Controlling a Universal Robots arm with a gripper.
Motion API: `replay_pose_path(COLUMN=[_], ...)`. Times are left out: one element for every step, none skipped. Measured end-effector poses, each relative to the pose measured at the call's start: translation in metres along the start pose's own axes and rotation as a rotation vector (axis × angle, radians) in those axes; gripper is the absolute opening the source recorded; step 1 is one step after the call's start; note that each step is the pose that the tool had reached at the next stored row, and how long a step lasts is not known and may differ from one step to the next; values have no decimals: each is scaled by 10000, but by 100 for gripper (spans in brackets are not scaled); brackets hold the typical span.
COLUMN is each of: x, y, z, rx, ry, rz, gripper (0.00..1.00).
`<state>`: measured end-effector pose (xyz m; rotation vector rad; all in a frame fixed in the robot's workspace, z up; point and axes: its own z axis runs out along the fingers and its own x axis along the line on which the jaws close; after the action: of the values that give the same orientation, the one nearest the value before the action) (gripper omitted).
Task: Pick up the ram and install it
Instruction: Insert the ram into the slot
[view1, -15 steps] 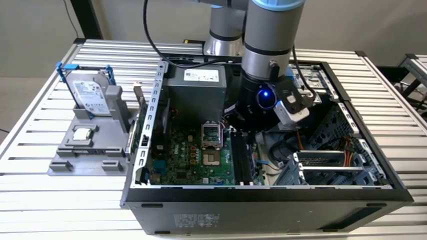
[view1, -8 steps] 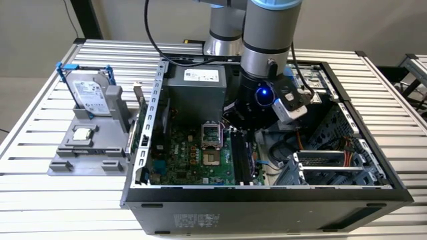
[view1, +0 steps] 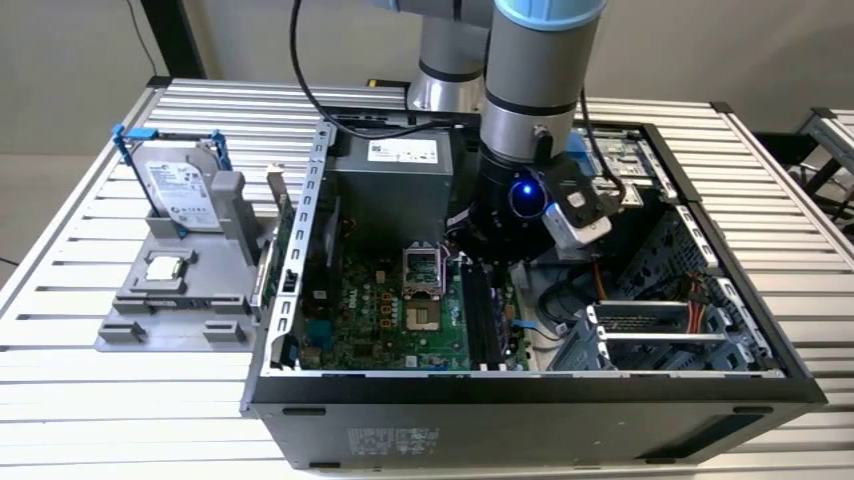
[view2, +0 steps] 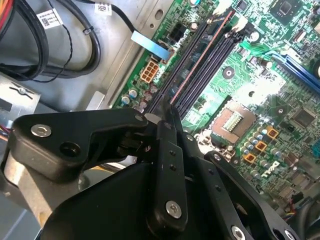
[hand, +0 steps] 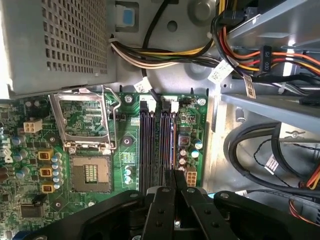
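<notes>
Slats of one aluminium table (view1: 80, 250) carry one open black computer case (view1: 534, 400) in the exterior view. One grey robot arm (view1: 534, 90) reaches down into it, and its black gripper (view1: 491, 255) sits low over the green motherboard (view1: 387, 320). On the exterior view's left, one grey holder (view1: 174, 300) bears one silver hard drive with blue rails (view1: 180, 185).

In the second wrist view, the gripper (view2: 171, 112) is pinched together on one thin, dark ram (view2: 200, 60), seen edge-on along the black memory slots (view2: 182, 65).

In the first wrist view, I count four slots (hand: 145, 145). The ram (hand: 171, 145) lies over the outermost, with the gripper (hand: 175, 175) clamped on it.
</notes>
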<state>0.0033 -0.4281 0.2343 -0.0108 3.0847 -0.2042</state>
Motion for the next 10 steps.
replay_pose_path(x=[0, 0, 0, 0, 0, 0, 0, -1, -1, 0], y=[1, 2, 3, 4, 5, 6, 8, 9, 10, 11], z=[7, 14, 20, 24, 27, 28, 30, 31, 33, 33], rx=[0, 1, 0, 2, 2, 1, 0, -1, -1, -1], ry=[0, 0, 1, 0, 1, 1, 0, 0, 0, 0], rz=[-1, -1, -1, -1, -1, -1, -2, -2, -2, 0], gripper=[0, 0, 0, 0, 0, 0, 0, 0, 0, 0])
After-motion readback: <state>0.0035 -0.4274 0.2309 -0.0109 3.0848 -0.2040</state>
